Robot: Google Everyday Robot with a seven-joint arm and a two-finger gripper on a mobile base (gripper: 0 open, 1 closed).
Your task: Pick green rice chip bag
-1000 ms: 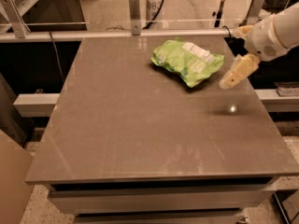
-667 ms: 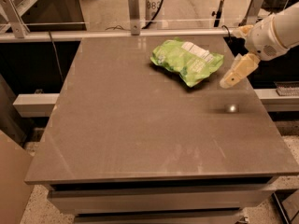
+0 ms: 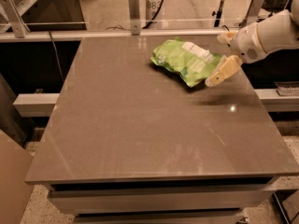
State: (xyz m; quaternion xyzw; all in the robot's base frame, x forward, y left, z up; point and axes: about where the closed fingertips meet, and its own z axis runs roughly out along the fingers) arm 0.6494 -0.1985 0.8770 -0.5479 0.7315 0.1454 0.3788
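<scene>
The green rice chip bag (image 3: 183, 60) lies crinkled and puffy on the far right part of the grey table (image 3: 140, 125), its white label patch (image 3: 197, 51) facing up. My gripper (image 3: 219, 55) comes in from the right on a white arm (image 3: 268, 34) and hovers at the bag's right end. Its jaws stand open: one cream finger (image 3: 224, 70) sits by the bag's near right corner, and the other finger (image 3: 227, 36) shows behind, beyond the bag's far right edge. Nothing is held.
A metal rail with upright posts (image 3: 134, 13) runs behind the table's far edge. A lower shelf ledge (image 3: 32, 104) sits to the left and a tray edge (image 3: 286, 87) shows to the right. The table's front edge is near the bottom.
My gripper has moved a little to the left, so its near finger now reaches the bag's right end. The bag has not moved.
</scene>
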